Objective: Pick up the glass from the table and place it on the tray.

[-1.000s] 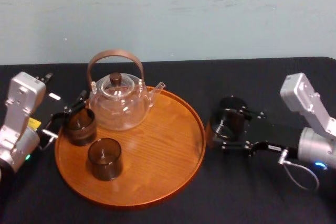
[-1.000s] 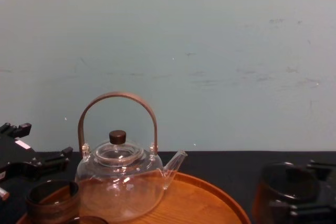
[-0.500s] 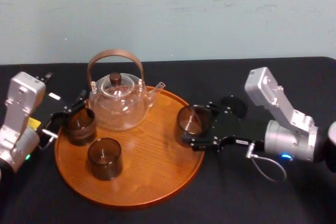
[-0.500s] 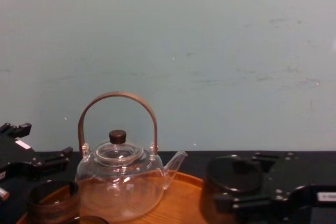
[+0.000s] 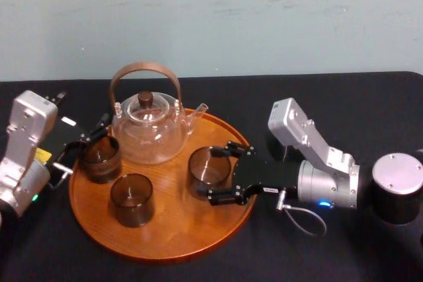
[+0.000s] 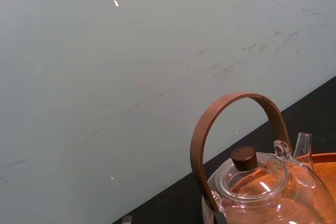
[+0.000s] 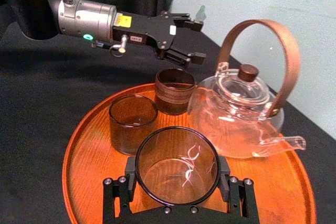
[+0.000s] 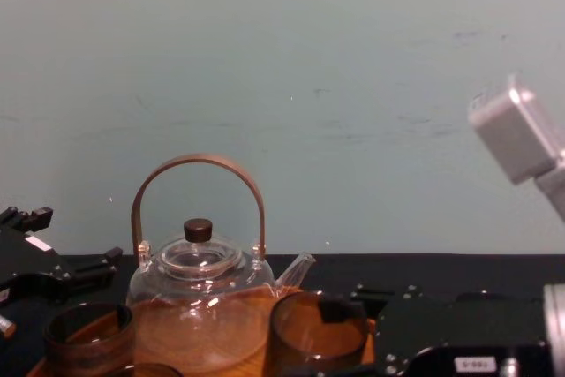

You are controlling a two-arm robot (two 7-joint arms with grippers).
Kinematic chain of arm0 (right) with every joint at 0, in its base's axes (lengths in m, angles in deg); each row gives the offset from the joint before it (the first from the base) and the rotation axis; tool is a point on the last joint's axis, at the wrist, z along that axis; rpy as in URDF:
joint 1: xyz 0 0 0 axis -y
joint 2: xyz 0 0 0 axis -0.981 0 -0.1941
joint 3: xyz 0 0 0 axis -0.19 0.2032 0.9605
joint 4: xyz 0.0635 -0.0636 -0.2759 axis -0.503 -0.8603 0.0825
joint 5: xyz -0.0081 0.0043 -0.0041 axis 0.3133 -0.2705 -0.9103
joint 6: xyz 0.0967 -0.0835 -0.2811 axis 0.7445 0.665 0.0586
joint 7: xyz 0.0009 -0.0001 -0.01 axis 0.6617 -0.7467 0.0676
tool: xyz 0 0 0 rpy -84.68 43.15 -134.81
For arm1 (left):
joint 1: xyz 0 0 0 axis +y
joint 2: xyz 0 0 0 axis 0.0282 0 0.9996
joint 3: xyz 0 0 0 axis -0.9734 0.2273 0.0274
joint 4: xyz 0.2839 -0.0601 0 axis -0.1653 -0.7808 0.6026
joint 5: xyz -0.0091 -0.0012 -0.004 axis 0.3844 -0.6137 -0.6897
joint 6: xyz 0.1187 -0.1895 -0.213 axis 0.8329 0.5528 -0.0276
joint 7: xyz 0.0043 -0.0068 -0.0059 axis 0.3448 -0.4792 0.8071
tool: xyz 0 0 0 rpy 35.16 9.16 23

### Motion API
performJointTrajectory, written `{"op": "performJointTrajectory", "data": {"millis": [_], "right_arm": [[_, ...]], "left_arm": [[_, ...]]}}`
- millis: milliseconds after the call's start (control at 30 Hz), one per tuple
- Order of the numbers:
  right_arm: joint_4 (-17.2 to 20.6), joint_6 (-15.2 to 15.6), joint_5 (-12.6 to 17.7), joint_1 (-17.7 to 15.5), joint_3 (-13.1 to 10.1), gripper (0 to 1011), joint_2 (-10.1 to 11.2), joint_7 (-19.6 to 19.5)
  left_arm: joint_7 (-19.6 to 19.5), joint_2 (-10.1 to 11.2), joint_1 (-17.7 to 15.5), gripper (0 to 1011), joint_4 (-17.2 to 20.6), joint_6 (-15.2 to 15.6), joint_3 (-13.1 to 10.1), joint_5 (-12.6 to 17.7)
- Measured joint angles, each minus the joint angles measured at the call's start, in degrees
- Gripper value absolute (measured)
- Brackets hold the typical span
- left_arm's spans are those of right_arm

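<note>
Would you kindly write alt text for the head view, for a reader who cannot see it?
The right gripper holds a dark glass over the right side of a round wooden tray, which also carries a clear teapot and two more dark glasses. The left gripper is open at the tray's left edge.

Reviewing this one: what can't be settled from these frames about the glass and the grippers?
Whether the glass in the right gripper rests on the tray or hangs above it: the chest view's bottom edge cuts off its base, and the head and right wrist views look down from above.
Whether the left gripper touches the dark cup: they overlap in the head and right wrist views.
The teapot base: cut off by the left wrist view's edge.
</note>
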Motion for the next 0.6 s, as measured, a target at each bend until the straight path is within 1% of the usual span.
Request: {"op": "performJointTrajectory", "data": {"millis": [33, 333, 600], "right_arm": [[-0.6, -0.3, -0.1, 0.2, 0.3, 909, -0.4, 0.1], [-3.5, -1.3, 0.0, 0.8, 1.5, 909, -1.8, 0.8], [-5.9, -1.5, 0.3, 1.2, 1.9, 909, -2.8, 1.0]], "left_arm": [[0.0, 0.0, 0.0, 1001, 0.0, 0.0, 0.0, 0.0], [0.0, 0.0, 0.0, 1002, 0.0, 0.0, 0.0, 0.0], [0.0, 0.0, 0.0, 1001, 0.0, 0.0, 0.0, 0.0]]}}
